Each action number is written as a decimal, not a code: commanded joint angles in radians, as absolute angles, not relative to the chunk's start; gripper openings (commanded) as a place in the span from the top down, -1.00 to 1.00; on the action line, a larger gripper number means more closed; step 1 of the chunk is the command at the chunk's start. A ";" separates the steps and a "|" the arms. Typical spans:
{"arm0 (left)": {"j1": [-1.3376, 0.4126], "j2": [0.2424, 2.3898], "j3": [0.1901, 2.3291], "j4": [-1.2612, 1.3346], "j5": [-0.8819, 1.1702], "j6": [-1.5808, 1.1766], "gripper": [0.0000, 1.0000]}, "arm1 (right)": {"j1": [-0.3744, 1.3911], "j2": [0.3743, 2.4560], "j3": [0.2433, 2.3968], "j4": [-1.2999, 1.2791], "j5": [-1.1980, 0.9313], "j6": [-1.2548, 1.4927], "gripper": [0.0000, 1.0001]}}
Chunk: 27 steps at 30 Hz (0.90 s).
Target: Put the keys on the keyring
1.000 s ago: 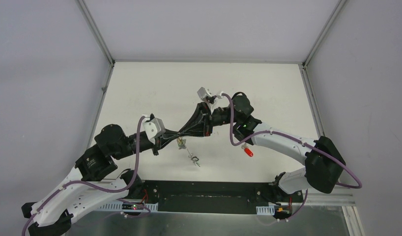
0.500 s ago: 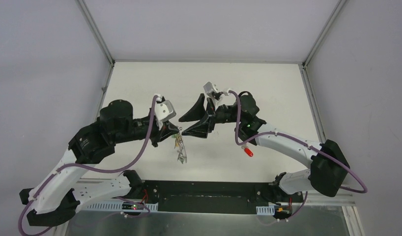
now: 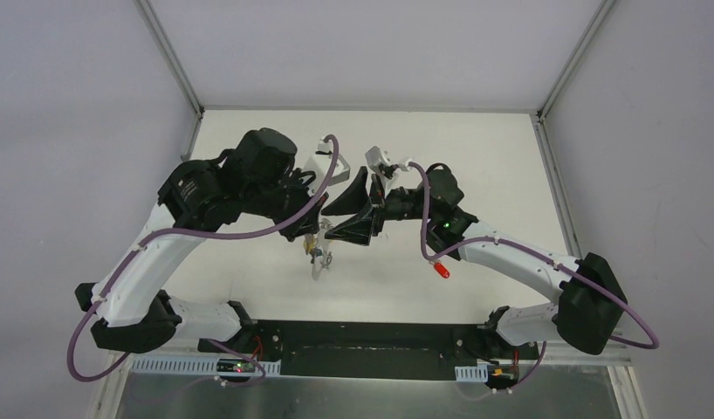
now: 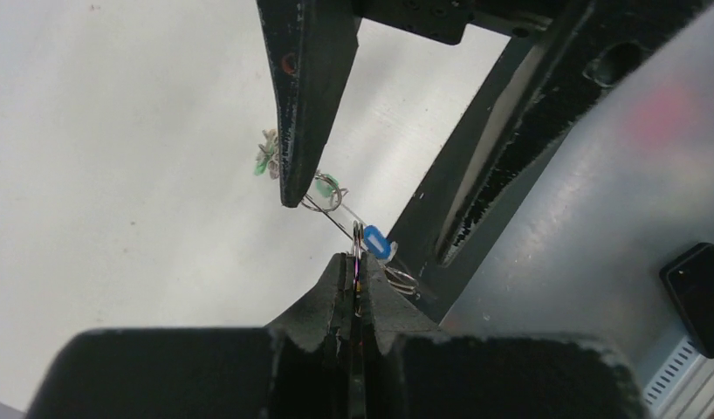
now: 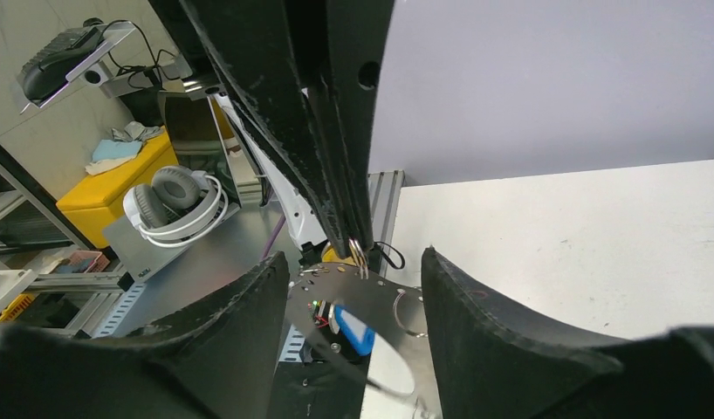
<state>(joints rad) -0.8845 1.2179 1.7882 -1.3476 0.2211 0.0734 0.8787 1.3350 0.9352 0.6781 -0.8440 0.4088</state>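
Above the table (image 3: 476,157), left gripper (image 4: 352,262) clamps one keyring (image 4: 357,239); right gripper (image 5: 353,262) gapes, empty.

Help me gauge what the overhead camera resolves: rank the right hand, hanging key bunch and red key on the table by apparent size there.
1. right hand, open, clearly largest.
2. key bunch; it hangs raised, so nearness to the camera may flatter it.
3. red key, smallest.

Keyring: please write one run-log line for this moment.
left pincer: shut on keyring | right pincer: open, close to keyring | red key: on table, apart
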 commanded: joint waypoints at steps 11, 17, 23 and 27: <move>-0.893 1.437 2.115 -1.744 0.185 0.085 1.00 | 0.877 1.367 0.946 0.761 -0.875 0.466 0.31; -0.893 1.455 2.131 -1.775 0.174 0.107 1.00 | 0.876 1.390 0.944 0.795 -0.884 0.490 0.55; -0.892 1.445 2.131 -1.776 0.165 0.131 1.00 | 0.876 1.395 0.941 0.795 -0.888 0.485 0.62; -0.892 1.441 2.127 -1.776 0.169 0.145 1.00 | 0.876 1.392 0.941 0.795 -0.888 0.477 0.41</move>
